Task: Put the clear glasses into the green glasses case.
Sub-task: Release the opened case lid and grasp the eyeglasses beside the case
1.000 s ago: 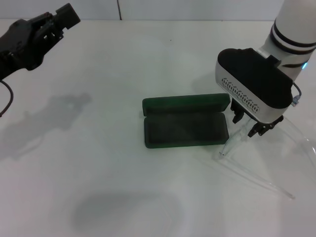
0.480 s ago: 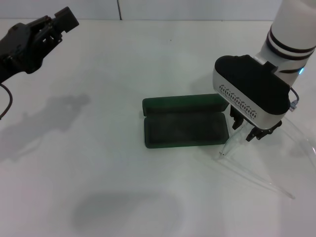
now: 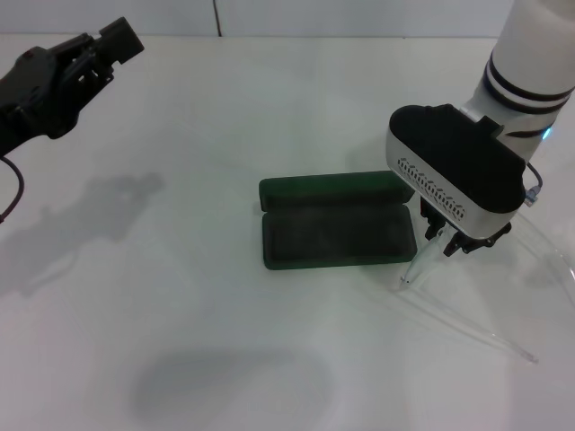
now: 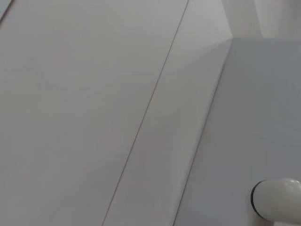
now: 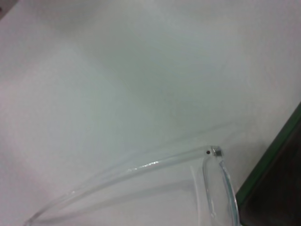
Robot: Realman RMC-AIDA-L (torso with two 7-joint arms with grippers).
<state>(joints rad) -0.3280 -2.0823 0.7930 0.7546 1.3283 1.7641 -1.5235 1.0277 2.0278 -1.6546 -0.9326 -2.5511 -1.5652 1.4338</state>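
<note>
The clear glasses [image 3: 503, 296], transparent colourless plastic with long thin temple arms, lie on the white worktop [image 3: 180, 296] just right of the open dark green glasses case [image 3: 337, 229]. They look light, slippery and easily flexed, so the sturdier front near the hinge seems the best hold. The right gripper [image 3: 449, 241] hangs beside the case over one temple arm; its jaws are apart; whether they are closing I cannot tell. The left gripper [image 3: 108, 40] is parked far left of the case.

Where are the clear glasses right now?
In the head view, the clear glasses lie on the table's right side, just right of the open green glasses case, beneath the right tool.
</note>
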